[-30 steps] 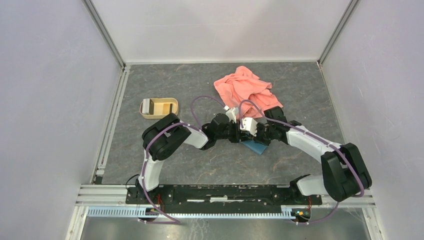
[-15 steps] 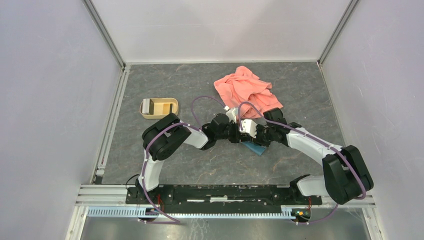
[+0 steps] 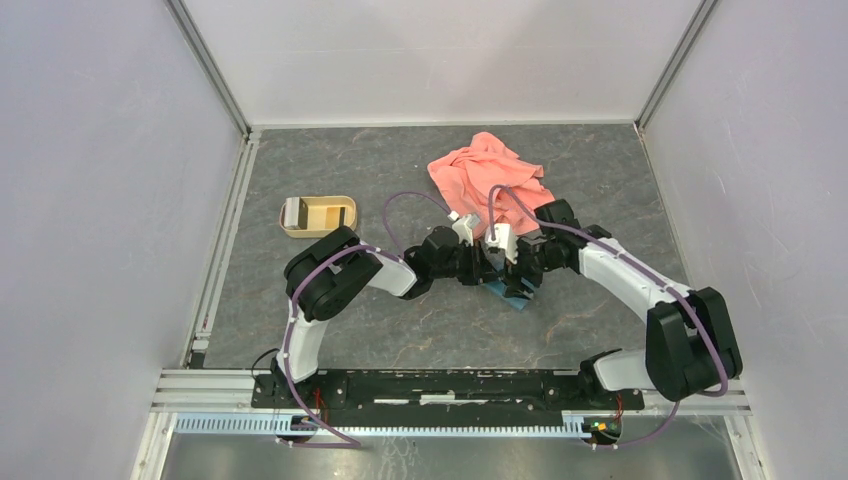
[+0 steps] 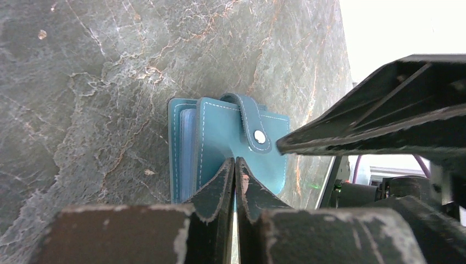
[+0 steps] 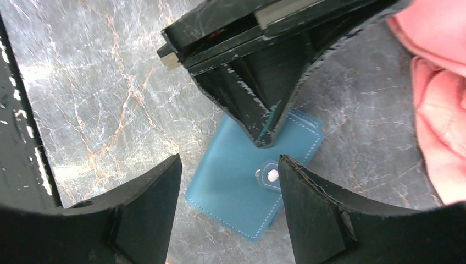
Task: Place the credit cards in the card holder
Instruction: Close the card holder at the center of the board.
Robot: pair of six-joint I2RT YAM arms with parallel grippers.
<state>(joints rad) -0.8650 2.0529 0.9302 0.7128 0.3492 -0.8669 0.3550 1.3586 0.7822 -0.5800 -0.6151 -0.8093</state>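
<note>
From above, a small teal-blue rectangular folding card holder [image 3: 517, 295] lies on the grey marbled tabletop [image 3: 350, 320], between the two arms' wrists where they meet. A crumpled salmon-pink cloth [image 3: 492, 178] lies just beyond, and a tan oval-cornered tray [image 3: 318, 215] sits well apart to the left.

The left wrist view shows the left jaws pressed together with nothing between them, their tips at the card holder's [image 4: 217, 137] near edge. The holder is folded shut, its strap fastened by a round snap button [image 4: 259, 137].

In the right wrist view, the right jaws are spread wide above the card holder [image 5: 233, 195], holding nothing. The closed left jaws point down onto its far edge.
</note>
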